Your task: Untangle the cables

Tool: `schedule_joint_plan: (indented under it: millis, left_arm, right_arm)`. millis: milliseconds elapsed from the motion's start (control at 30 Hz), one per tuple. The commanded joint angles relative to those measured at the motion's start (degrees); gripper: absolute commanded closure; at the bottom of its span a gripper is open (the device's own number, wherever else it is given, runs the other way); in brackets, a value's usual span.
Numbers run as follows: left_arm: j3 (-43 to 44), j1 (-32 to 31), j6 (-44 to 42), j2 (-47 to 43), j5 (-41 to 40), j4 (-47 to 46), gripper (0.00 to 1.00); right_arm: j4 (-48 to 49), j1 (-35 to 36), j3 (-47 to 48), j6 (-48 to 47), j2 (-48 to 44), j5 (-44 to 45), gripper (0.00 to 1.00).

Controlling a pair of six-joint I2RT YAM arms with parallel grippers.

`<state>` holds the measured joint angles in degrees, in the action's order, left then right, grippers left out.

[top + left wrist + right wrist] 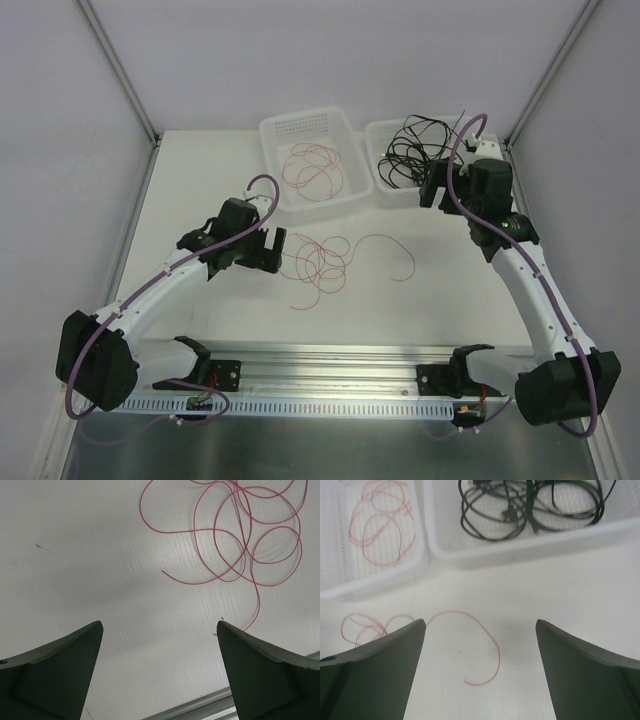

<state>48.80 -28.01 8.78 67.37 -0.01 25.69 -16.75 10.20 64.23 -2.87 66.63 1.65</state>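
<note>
A loose red cable (325, 262) lies in loops on the white table's middle; its coils (235, 535) show ahead and to the right of my left gripper (160, 625), which is open with nothing in it and sits just left of the loops (272, 250). The cable's curled free end (490, 645) lies on the table below my right gripper (480, 622), which is also open and holds nothing, hovering by the right bin's near edge (436, 190). Another red cable (315, 165) lies in the left bin. A bundle of black cables (410, 150) fills the right bin (520, 510).
Two translucent white bins stand side by side at the back, the left bin (275, 130) and the right bin (372, 135). An aluminium rail (330, 365) runs along the near edge between the arm bases. Grey walls enclose the table.
</note>
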Motion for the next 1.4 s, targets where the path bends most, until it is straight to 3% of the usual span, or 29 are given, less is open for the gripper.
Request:
schedule_joint_plan:
  millis: [0, 133, 367, 500, 633, 667, 767, 933, 1100, 1367]
  left_arm:
    - [0.25, 0.41, 2.3, 0.56, 1.85, -0.64, 0.01]
    - [0.77, -0.37, 6.77, 1.62, 3.08, -0.64, 0.01]
    - [4.02, -12.06, 18.01, 6.88, -4.29, -0.56, 0.08]
    - [7.71, -17.16, 19.7, 14.07, -8.15, -0.56, 0.15]
    - [12.1, -18.05, 20.39, 19.45, -10.79, -0.56, 0.32]
    - [12.55, -18.05, 21.45, 20.24, -11.84, -0.64, 0.45]
    - [13.43, -17.61, 26.19, 22.62, -18.87, -0.64, 0.6]
    - [13.87, -13.31, 29.11, 23.24, -22.14, -1.52, 0.61]
    - [14.92, -8.3, 25.68, 25.0, -17.58, -3.98, 0.59]
    - [15.1, -7.67, 32.34, 29.74, -15.98, -5.13, 0.6]
  right_arm:
    - [-9.42, 3.42, -5.85, 5.15, -7.88, 4.67, 0.03]
    - [-12.95, 6.76, -12.8, 9.63, -16.87, 7.31, 0.03]
    - [-17.34, 11.24, -24.05, 15.78, -28.65, 4.33, 0.03]
    - [-17.09, 13.35, -28.97, 18.34, -33.31, 2.49, 0.03]
    - [-17.7, 15.02, -31.27, 18.17, -36.13, 0.72, 0.03]
    - [-18.05, 15.29, -31.53, 17.99, -36.39, 0.81, 0.03]
    - [-19.37, 15.47, -31.27, 16.24, -37.8, 1.25, 0.03]
    - [-19.28, 15.55, -29.78, 13.6, -37.45, 0.11, 0.03]
    - [-17.53, 15.55, -29.42, 12.1, -36.31, -3.41, 0.03]
    - [-16.03, 15.55, -30.04, 12.63, -35.34, -5.25, 0.03]
